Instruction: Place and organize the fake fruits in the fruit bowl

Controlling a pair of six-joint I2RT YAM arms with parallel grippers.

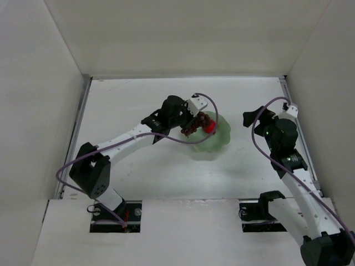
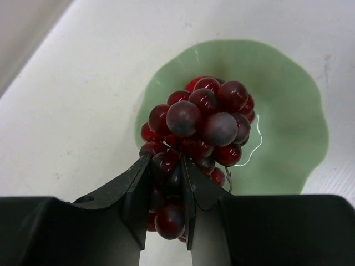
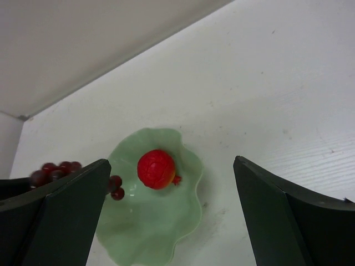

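Left gripper, top view: left gripper point(image 1: 193, 124) is clenched on the grapes point(image 1: 189, 131), over the far-left rim of the bowl point(image 1: 215, 147).
Grapes, top view: dark clump just left of the red fruit point(image 1: 209, 127); its long axis is too small to tell.
Bowl, top view: sits mid-table point(image 1: 138, 105), between the two arms, with the red fruit in its far part.
Right gripper, top view: right gripper point(image 1: 252, 116) is spread wide and grasps nothing; it is well apart from the bowl, on its right.
Surroundings, top view: white walls point(image 1: 39, 83) stand on three sides; the left gripper and grapes cover the bowl's left rim.
Jaws, left wrist view: pinched on the near end of the bunch, with a few grapes squeezed between and below them.
Grapes axis, left wrist view: runs straight out from the jaws, fat end forward over the bowl.
Bowl, left wrist view: lies under and beyond the bunch, its near-left rim hidden by grapes; whether they touch it I cannot tell.
Fingers, right wrist view: one at each frame edge, far apart, with the bowl seen in the gap ahead.
Red fruit, right wrist view: lies inside the bowl; round, with a small stub pointing right.
Grapes, right wrist view: at the bowl's left rim, partly hidden by the left finger.
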